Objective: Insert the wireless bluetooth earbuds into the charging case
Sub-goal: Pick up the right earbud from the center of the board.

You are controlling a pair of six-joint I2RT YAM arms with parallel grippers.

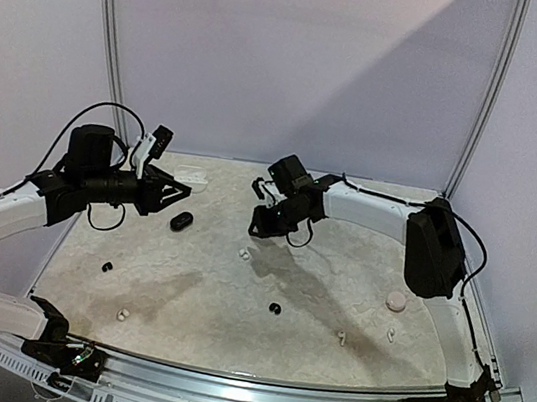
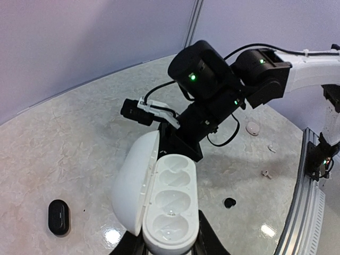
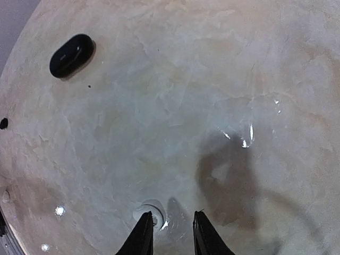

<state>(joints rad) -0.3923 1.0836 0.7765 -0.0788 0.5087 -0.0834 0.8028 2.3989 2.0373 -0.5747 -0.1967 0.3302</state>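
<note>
My left gripper (image 2: 170,245) is shut on the base of an open white charging case (image 2: 172,207). Its lid swings out to the left and its moulded wells hold no buds. My right gripper (image 3: 172,226) hovers over the table, open, with nothing between its fingers. A white earbud (image 3: 151,208) lies on the table just off the left fingertip (image 3: 144,228). From above, that white earbud (image 1: 244,253) sits just below the right gripper (image 1: 257,225), and the left gripper (image 1: 179,191) hangs left of it. Black earbuds (image 1: 275,308) (image 1: 107,266) lie loose nearer the front.
A closed black case (image 1: 181,220) lies between the two grippers. A round white case (image 1: 395,301) rests at the right, with white buds (image 1: 340,338) (image 1: 391,333) close by and another (image 1: 123,314) at the front left. Walls ring the table's back.
</note>
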